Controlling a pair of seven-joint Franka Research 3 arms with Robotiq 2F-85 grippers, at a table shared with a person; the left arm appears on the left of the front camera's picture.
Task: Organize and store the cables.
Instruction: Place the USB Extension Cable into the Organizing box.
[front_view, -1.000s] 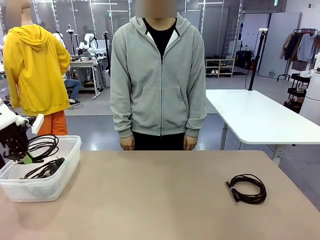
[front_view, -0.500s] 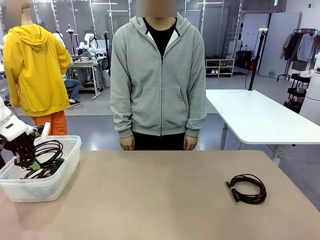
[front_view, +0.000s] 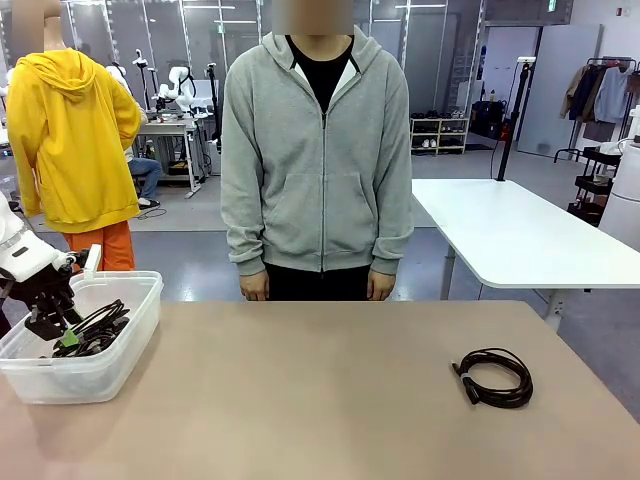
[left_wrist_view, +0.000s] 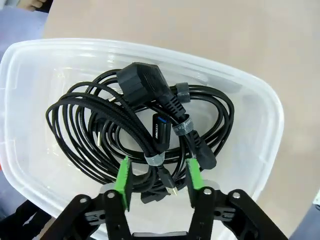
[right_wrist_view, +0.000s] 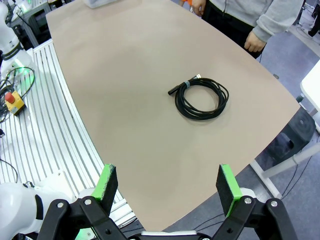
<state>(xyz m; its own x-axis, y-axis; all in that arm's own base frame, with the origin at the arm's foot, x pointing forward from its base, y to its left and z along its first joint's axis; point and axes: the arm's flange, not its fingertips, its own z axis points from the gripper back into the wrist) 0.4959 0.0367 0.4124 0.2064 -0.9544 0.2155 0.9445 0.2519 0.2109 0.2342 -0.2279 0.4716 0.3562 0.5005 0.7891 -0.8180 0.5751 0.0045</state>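
A clear plastic bin (front_view: 95, 377) stands at the table's left end and holds several coiled black cables (front_view: 103, 323). My left gripper (front_view: 64, 334) reaches down into it. In the left wrist view the coils (left_wrist_view: 75, 120) lie on the bin's floor (left_wrist_view: 260, 105), one with a large black plug (left_wrist_view: 141, 80). The left gripper (left_wrist_view: 157, 172) is open, its green pads on either side of a tied bundle without pressing it. One more coiled cable (front_view: 495, 377) lies on the table at the right. My right gripper (right_wrist_view: 167, 182) hangs open high up, well short of that coil (right_wrist_view: 202, 97).
A person in a grey hoodie (front_view: 316, 150) stands at the far edge with hands (front_view: 254, 288) down at the sides. The tan tabletop (front_view: 320, 400) is bare between bin and coil. A white table (front_view: 500, 235) stands behind at the right.
My left gripper lowered a coil into the bin and let it go. The coil now rests on the others. The coil on the right has not moved.
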